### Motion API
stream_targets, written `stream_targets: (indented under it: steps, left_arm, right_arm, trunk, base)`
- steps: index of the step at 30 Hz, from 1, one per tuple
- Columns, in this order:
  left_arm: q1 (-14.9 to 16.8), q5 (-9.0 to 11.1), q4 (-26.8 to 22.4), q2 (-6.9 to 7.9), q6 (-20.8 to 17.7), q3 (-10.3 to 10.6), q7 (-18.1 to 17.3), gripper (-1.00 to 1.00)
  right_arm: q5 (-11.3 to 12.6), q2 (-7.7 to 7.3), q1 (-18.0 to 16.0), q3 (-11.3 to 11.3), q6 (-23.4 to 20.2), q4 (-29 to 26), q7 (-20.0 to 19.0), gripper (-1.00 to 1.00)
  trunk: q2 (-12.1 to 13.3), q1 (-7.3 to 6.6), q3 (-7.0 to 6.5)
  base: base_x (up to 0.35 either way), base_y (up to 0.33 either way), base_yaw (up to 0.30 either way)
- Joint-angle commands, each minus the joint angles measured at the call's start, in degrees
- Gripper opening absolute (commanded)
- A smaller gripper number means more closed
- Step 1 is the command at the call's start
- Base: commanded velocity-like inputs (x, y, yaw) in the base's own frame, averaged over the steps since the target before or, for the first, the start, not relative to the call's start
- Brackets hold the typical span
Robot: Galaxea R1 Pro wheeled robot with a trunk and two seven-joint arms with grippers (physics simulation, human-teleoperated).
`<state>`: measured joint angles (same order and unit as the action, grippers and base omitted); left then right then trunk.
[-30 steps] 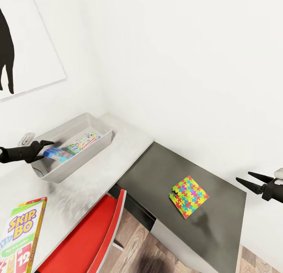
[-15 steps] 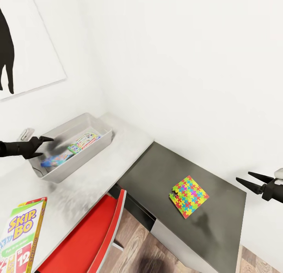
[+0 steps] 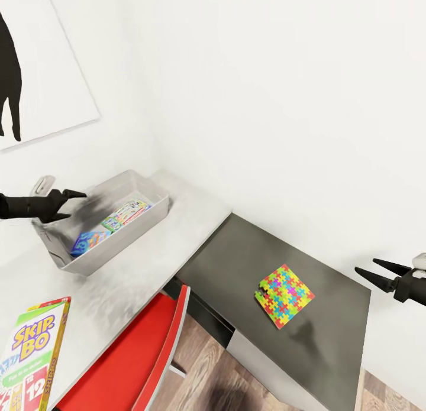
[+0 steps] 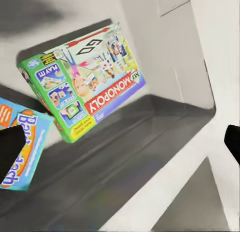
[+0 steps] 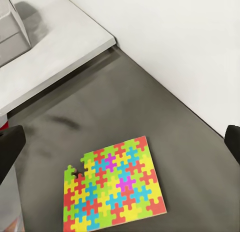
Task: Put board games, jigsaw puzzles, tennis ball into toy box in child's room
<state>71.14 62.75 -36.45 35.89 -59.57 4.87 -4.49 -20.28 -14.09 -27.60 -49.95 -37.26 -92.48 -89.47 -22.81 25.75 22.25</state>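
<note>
Green MONOPOLY box (image 4: 82, 79) in toy box (image 3: 127, 183), SKIP BO box (image 3: 32, 355) — table (image 3: 139, 269)

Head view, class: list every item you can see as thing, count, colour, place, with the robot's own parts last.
Shallow light grey toy box: one, on the white desk.
Green-edged Monopoly box: one, inside the bin.
Small blue game box: one, inside the bin.
Skip-Bo box: one, green-edged, desk front.
Multicoloured jigsaw sheet: one, on the dark grey top.
Red chair: one, below the desk.
Black silhouette picture: one, on the wall.
Left gripper: black, open, above the bin.
Right gripper: black, open.
</note>
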Motion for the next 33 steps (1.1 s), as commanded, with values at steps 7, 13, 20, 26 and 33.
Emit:
stream_targets:
  steps: [7,13,20,26,33]
  left_arm:
    - [-8.56,12.18,-19.91,0.36,-0.43,-0.25,-0.05,1.00]
    - [-16.75,31.01,-31.17,0.58,-0.43,-3.43,3.76,1.00]
    - [-22.66,37.55,-42.84,1.54,-0.31,-6.98,5.66,1.00]
    - [-23.61,38.16,-46.66,1.50,-0.23,-7.30,5.86,1.00]
    - [-27.44,45.40,-54.02,1.16,0.76,-8.68,5.83,1.00]
  right_arm:
    - [-0.64,0.02,-0.09,0.05,-0.34,-0.07,-0.26,1.00]
    - [-0.80,0.03,-0.09,0.11,-0.34,-0.07,-0.40,1.00]
    - [-0.81,0.03,-0.09,0.06,-0.51,-0.07,-0.44,1.00]
    - [-0.81,0.06,-0.09,0.13,-0.45,-0.07,-0.37,1.00]
    - [-1.23,0.09,-0.21,0.17,-1.10,-0.07,1.13,1.00]
  trunk:
    - [-0.10,0.04,0.10]
    - [-0.10,0.04,0.10]
    - [-0.10,0.04,0.10]
    - [-0.10,0.04,-0.16]
    - [-0.10,0.04,-0.78]
  base:
    - [0.000,0.000,0.000]
    - [0.000,0.000,0.000]
    - [-0.110,0.000,0.000]
    - [-0.259,0.000,0.017]
    - [-0.045,0.000,0.067]
